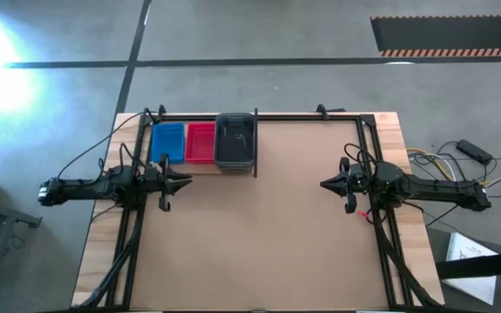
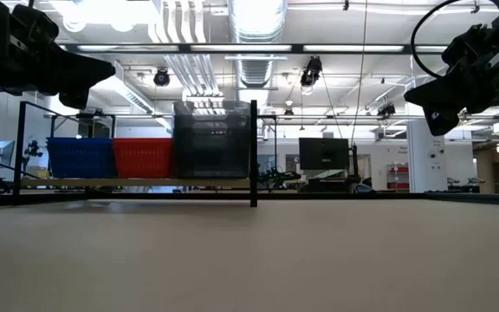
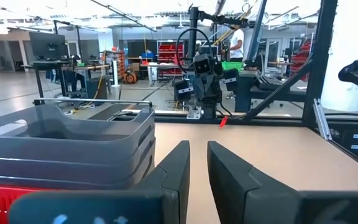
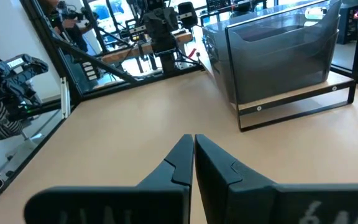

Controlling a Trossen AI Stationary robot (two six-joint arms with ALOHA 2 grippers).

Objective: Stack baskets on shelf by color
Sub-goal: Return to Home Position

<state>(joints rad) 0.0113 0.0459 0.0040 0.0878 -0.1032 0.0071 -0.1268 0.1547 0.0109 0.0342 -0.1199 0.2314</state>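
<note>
Hovering above the table (image 1: 259,252), about midway between its near and far edges, the two grippers face each other, well apart and clear of the tabletop. The left gripper (image 1: 183,182) hangs at the left side, just nearer than the shelf. Its fingers (image 3: 178,171) are parted by a narrow gap and hold nothing. The right gripper (image 1: 323,184) hangs right of centre with its fingertips pressed together, also empty. A small red tag (image 1: 364,213) sticks out beneath the right arm; any print on it is too small to read.

Farther back, the shelf (image 2: 137,183) lies along the far edge on the table's left half. It is a pale board in a thin black frame, with a black upright divider (image 2: 254,152) at its right end. Three stacks stand on it in a row: the blue baskets (image 1: 168,142) at the left, the red baskets (image 1: 200,142) in the middle and the grey baskets (image 1: 235,139) at the right, just beside the divider. Each stack touches its neighbour. The grey stack is clearly taller than the other two, and the left wrist view shows several nested rims in it. How many blue and red ones are nested cannot be told.

Beyond the table, on the grey floor at the far right, lies a dark mat (image 1: 450,30) with an orange-and-white striped edge.
</note>
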